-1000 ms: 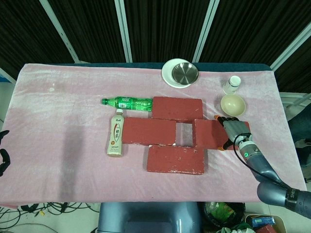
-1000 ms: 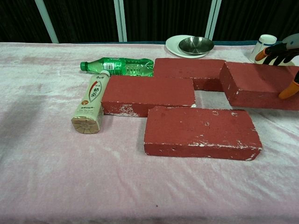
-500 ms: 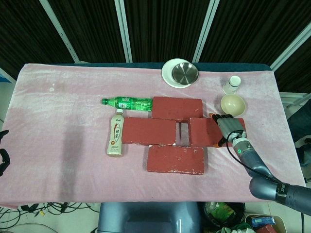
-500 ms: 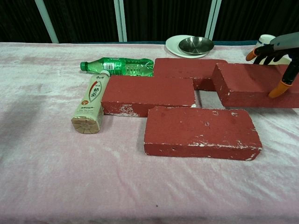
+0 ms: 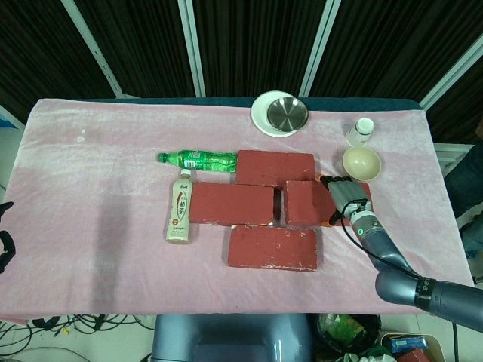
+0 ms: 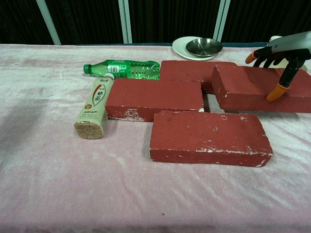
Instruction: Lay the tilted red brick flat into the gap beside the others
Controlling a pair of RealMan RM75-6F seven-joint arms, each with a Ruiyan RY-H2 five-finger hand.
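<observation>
Right hand [image 5: 349,197] sits on the right end of the tilted red brick [image 5: 308,203], fingers [image 6: 280,90] draped over its top and far edge. In the chest view the orange-tipped fingers are spread across the brick's upper face, gripping it between the thumb on the near side and the fingers on the far side.

The brick is right of tabletop centre, its left end close to the middle-row brick [image 5: 231,204] with only a narrow slot between them. The chest view shows it canted, the far side riding up against the back brick [image 5: 275,167], not yet lying flat. The front brick [image 5: 272,247] lies flat just toward the near edge, touching or almost touching the tilted one.

Left hand [image 5: 4,245] barely shows at the left edge of the head view, off the tabletop; its state can't be told.

Green bottle [image 5: 198,160] lies on its side left of the back brick. White bottle [image 5: 180,207] lies left of the middle-row brick. A plate with a metal bowl [image 5: 287,113] is at the far edge. Beige bowl [image 5: 361,161] and small white cup [image 5: 361,131] are toward the far right corner, the bowl just behind the right hand.
</observation>
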